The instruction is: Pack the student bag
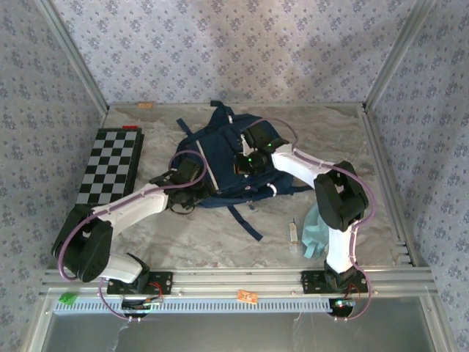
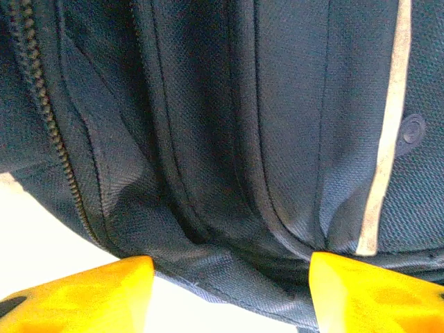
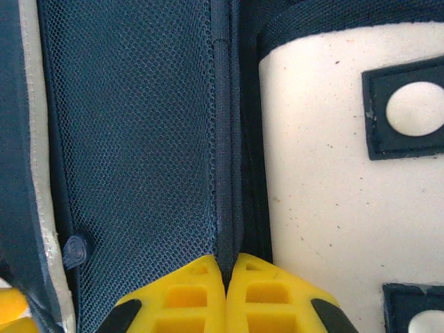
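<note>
Navy student bag (white stripe, buckle patches), right gripper pinching its seam, left gripper spread

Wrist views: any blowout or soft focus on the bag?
Left wrist: navy blue fabric backpack weave sharp mid-frame, pale table at lower left blown out to white, yellow left pincer fingers soft. Right wrist: mesh and white patch evenly lit and crisp, right pincer shut on the seam, slightly soft.

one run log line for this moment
left fingers: open, at student bag zipper side | right fingers: shut on bag seam
</note>
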